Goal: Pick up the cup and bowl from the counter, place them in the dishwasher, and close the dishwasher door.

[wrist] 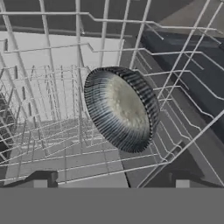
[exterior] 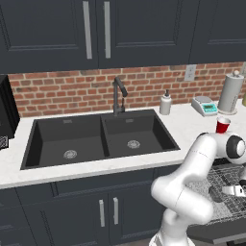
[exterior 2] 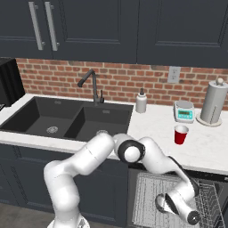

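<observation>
Now, bowl [wrist: 121, 108]: tilted on edge inside the wire rack [wrist: 48, 109] of the dishwasher [exterior 2: 147, 196], just beyond the fingertips, untouched.
Claw [wrist: 111, 186]: fingers apart, gripping nothing.
Cup [exterior 2: 181, 134]: upright on the surface [exterior 2: 156, 122], near the scale [exterior 2: 184, 111].

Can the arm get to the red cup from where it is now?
Probably yes. The cup stands alone on the counter, open above and in front. The gripper is down in the dishwasher rack, fingers open by the bowl, so it must lift out first.
</observation>
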